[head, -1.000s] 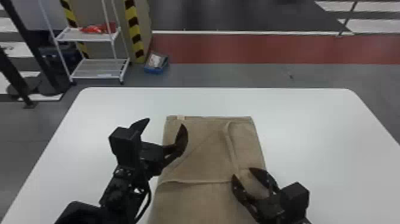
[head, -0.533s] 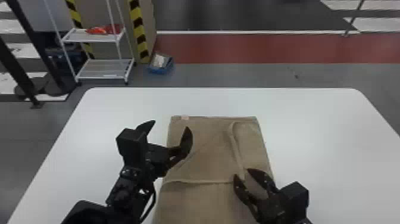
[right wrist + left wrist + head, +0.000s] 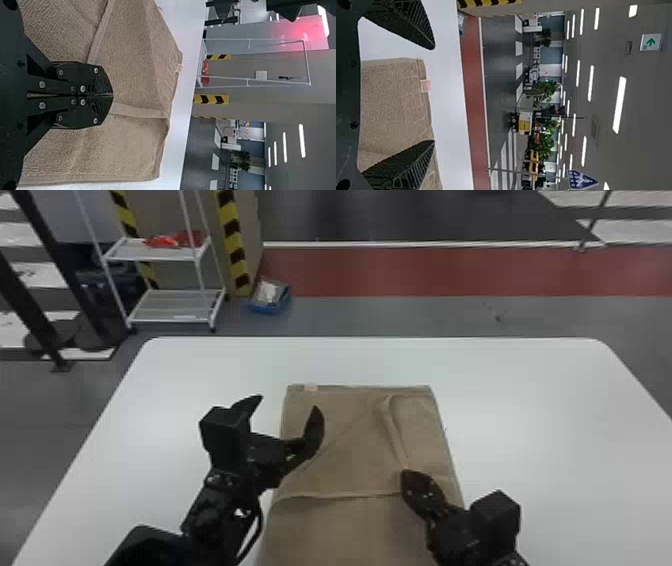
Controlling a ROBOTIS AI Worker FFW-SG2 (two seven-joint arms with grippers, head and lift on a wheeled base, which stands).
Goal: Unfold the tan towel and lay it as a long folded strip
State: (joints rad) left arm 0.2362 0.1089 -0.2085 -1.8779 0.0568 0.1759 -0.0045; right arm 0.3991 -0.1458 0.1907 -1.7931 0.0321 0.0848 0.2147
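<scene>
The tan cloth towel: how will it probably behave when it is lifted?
The towel will probably hang floppy, since its layers already lie creased and folded. Its rough-looking, looped surface suggests it should not slip easily. Lifted by one layer, it may unfold.

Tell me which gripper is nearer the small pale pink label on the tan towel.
Left. The left gripper sits just on the robot's side of the label, slightly left; the right gripper sits nearer the robot and well right of it.
</scene>
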